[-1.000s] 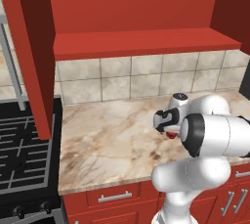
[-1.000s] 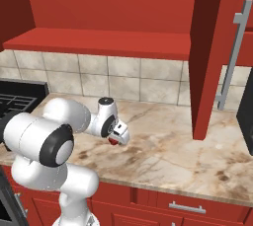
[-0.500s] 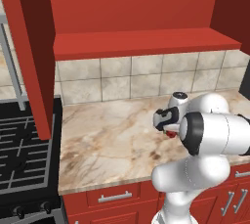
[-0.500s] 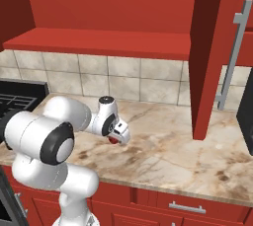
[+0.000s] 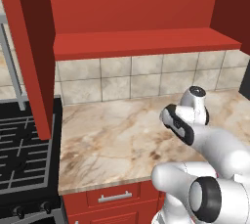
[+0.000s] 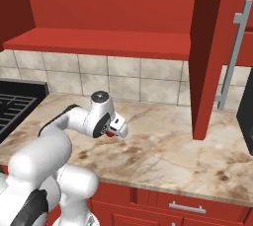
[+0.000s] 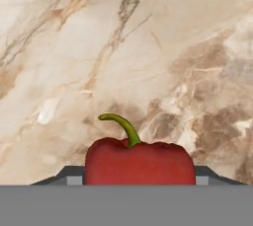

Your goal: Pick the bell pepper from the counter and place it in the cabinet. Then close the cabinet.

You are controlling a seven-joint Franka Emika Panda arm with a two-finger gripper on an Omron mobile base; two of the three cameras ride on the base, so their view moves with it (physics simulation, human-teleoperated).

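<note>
The bell pepper (image 7: 140,163), dark red and glossy with a curved green stem, sits between my two fingertips (image 7: 69,176), which press on its left and right sides. My gripper (image 7: 138,174) is shut on it, just above the beige marble counter (image 7: 148,47). From the right base camera, the gripper (image 6: 114,132) hangs low over the counter (image 6: 173,146), and a bit of the red pepper (image 6: 108,134) shows under the white hand. The red wall cabinet (image 5: 146,44) stands open above, its shelf bare.
One open cabinet door (image 5: 31,47) hangs over the black gas stove (image 5: 19,154) at the left. The other door (image 6: 212,47), with a long silver handle (image 6: 232,57), juts out at the right. Red drawers (image 5: 114,197) run under the counter's edge.
The hand has risen a little and drawn back toward my base, and the pepper stays between the fingers.
</note>
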